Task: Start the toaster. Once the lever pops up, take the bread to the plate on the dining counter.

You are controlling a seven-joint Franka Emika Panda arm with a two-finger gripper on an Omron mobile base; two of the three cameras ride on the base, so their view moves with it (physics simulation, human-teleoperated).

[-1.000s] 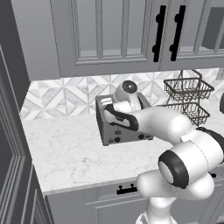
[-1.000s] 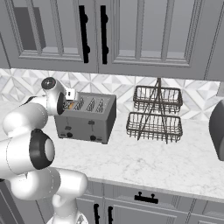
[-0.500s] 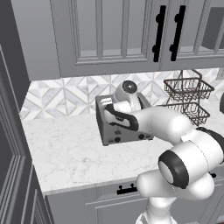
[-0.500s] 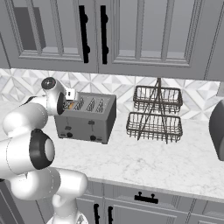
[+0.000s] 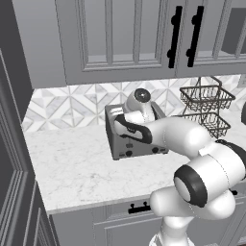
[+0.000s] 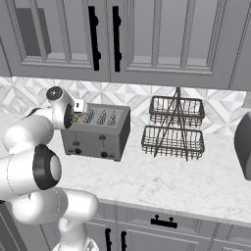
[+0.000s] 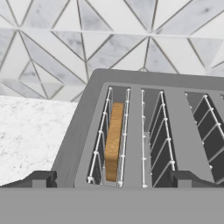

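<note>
Our spread fingers (image 7: 113, 178) straddle the bread (image 7: 113, 142) in the toaster (image 7: 144, 131); drifting toward 3 o'clock, we'd snag the wires.

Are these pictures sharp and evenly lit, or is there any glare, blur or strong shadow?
Hand view: sharp and evenly lit, the bread clear in its slot of the toaster, the slots darker inside. Left base view: flat light, no glare, no visible shadow under the toaster. Right base view: equally sharp, no visible shadow under the wire basket rack.

Bread (image 7: 113, 142) in toaster (image 6: 98, 132) left-end slot — basket rack (image 6: 173, 128) to right.
</note>
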